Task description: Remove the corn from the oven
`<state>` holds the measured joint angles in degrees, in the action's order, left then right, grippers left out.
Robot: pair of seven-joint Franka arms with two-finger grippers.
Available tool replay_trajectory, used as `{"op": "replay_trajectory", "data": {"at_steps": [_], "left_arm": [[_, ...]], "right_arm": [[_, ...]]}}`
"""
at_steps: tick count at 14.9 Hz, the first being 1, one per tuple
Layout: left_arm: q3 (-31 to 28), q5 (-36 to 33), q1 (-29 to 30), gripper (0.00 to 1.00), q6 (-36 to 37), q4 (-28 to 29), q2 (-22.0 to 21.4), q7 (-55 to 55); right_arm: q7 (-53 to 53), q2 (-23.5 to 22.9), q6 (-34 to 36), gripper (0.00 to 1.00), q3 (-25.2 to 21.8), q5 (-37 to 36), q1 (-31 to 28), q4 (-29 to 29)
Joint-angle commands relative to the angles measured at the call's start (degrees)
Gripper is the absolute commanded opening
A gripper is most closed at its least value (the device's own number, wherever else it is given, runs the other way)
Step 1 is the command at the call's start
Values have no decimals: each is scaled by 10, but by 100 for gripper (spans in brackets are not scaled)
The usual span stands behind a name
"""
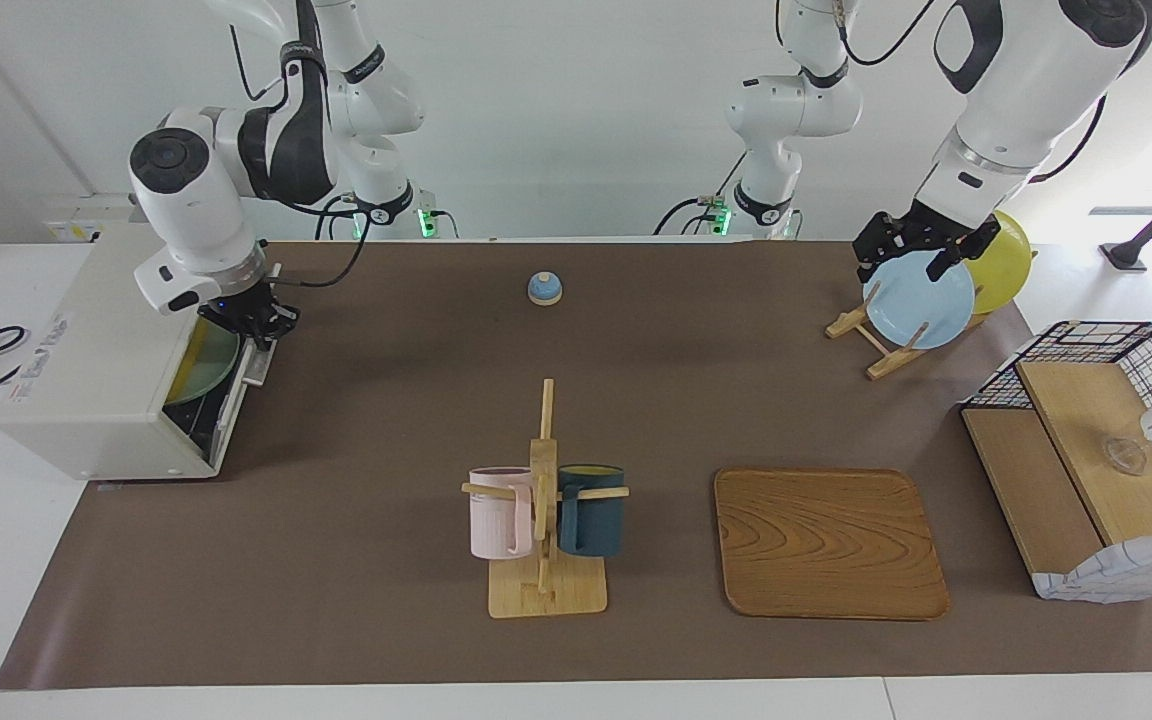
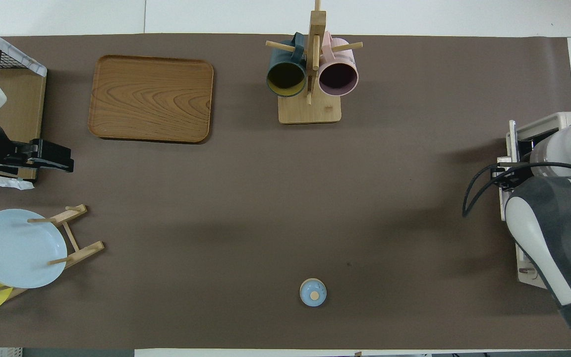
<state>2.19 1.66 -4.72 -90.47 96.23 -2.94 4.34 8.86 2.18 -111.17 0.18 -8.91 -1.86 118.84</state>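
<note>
Right gripper (image 1: 258, 322) apparently on oven (image 1: 96, 380) door

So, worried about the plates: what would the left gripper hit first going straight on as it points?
Likely the top rim of the blue plate, just below the open left gripper; depth is unclear.

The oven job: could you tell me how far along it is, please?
Done: nothing complete. In hand: the right gripper is shut on the handle of the oven door, which is partly lowered. Left: open it fully, then take out the corn, not visible yet. The left gripper waits, open, over the plate rack.
</note>
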Motion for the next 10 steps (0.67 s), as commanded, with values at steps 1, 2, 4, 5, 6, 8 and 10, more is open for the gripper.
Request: {"op": "replay_trajectory", "data": {"at_steps": [1, 2, 4, 5, 6, 8, 10], "left_arm": [[4, -8, 7, 100, -7, 4, -8, 1], [4, -8, 8, 100, -9, 4, -8, 1], [3, -8, 7, 100, -11, 3, -8, 1], [3, -8, 7, 100, -15, 3, -7, 1], [3, -8, 7, 100, -19, 4, -7, 1], [3, -8, 7, 100, -19, 4, -7, 1], [3, -8, 7, 100, -20, 4, -7, 1]], "right_arm": [[19, -10, -48, 0, 0, 14, 4, 24], [17, -13, -68, 0, 0, 14, 4, 34], [13, -24, -102, 0, 0, 14, 3, 51], [13, -31, -108, 0, 0, 14, 2, 53], [13, -36, -112, 0, 0, 14, 2, 53], [13, -45, -133, 0, 0, 14, 3, 55], [16, -46, -145, 0, 0, 14, 4, 60]]}}
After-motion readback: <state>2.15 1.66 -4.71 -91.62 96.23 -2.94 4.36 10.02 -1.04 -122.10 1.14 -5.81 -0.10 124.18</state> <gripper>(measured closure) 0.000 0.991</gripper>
